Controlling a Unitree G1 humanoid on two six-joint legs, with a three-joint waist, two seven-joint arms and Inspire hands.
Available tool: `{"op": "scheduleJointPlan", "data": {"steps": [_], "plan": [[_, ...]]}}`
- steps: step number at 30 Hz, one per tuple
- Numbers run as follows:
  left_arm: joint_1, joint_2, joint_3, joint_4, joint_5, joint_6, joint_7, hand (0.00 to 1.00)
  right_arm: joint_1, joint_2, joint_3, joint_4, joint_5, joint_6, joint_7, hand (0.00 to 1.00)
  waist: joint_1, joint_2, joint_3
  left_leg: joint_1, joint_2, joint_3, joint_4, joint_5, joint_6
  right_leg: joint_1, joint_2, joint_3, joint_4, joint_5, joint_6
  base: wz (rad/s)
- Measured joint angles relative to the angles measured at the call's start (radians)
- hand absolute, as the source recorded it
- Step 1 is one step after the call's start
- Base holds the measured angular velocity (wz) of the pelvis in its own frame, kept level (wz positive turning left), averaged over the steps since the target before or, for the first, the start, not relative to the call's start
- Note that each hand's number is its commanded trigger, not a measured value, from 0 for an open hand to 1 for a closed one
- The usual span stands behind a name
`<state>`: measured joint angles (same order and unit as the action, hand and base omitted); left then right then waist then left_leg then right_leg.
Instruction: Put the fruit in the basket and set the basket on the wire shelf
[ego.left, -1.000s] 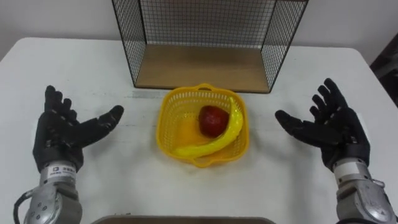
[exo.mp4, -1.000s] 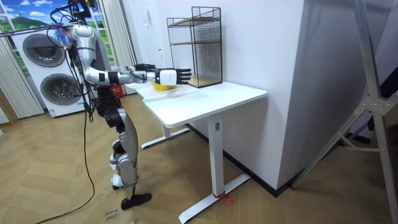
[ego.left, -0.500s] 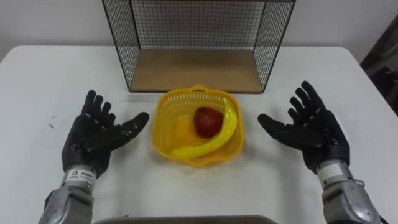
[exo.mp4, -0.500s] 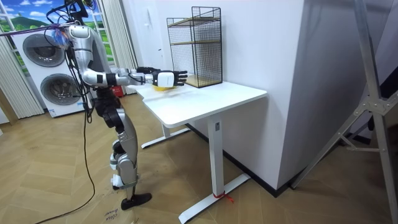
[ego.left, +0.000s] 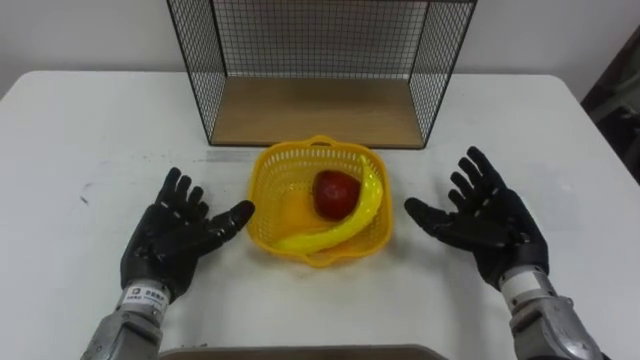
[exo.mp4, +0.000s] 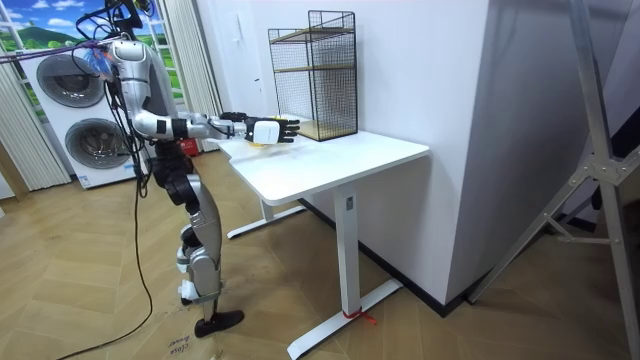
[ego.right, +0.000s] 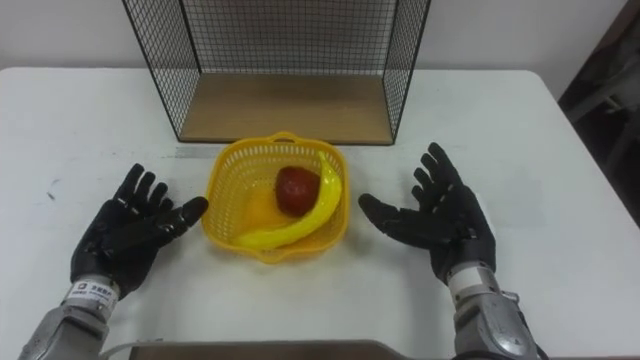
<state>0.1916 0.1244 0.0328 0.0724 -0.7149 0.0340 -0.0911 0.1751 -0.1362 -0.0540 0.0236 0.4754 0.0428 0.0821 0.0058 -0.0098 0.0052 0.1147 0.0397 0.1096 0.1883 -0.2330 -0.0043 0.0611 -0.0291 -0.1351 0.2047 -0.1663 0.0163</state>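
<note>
Black left robot hand low over the white counter, fingers spread wide, palm turned inward and upward, holding nothing. Thumb tip just beside the left rim of the yellow plastic lattice basket; contact not possible to tell. Black right robot hand mirrored on the other side, likewise wide open and empty, thumb pointing at the basket's right rim with a narrow strip of counter between.

Between the two robot hands, standing upright on the counter: the basket, shallow, rounded-square, with a wavy rim. Inside it, a dark red round apple, right of centre. Curved round the apple's right and near sides, a long yellow banana, one end up by the far right rim, the other down towards the near left wall.

Just behind the basket, at the counter's far edge: the black wire shelf, mesh on sides and back, open towards the robot, with a bare wooden board as its floor.

In the room view, standing at the counter's long front side, both arms stretched forward over the top.
</note>
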Motion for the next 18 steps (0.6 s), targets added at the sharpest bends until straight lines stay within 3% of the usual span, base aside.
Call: {"op": "scheduleJointPlan", "data": {"steps": [18], "plan": [[-0.002, -0.04, -0.031, 0.006, -0.004, -0.026, 0.0, 0.0, -0.011, 0.038, 0.088, 0.0, 0.001, 0.001, 0.085, 0.0, 0.003, -0.002, 0.0026, -0.017, 0.0, 0.0, 0.008, 0.0, 0.0, -0.011, 0.0, 0.002, 0.0, 0.0, 0.0, 0.0]]}}
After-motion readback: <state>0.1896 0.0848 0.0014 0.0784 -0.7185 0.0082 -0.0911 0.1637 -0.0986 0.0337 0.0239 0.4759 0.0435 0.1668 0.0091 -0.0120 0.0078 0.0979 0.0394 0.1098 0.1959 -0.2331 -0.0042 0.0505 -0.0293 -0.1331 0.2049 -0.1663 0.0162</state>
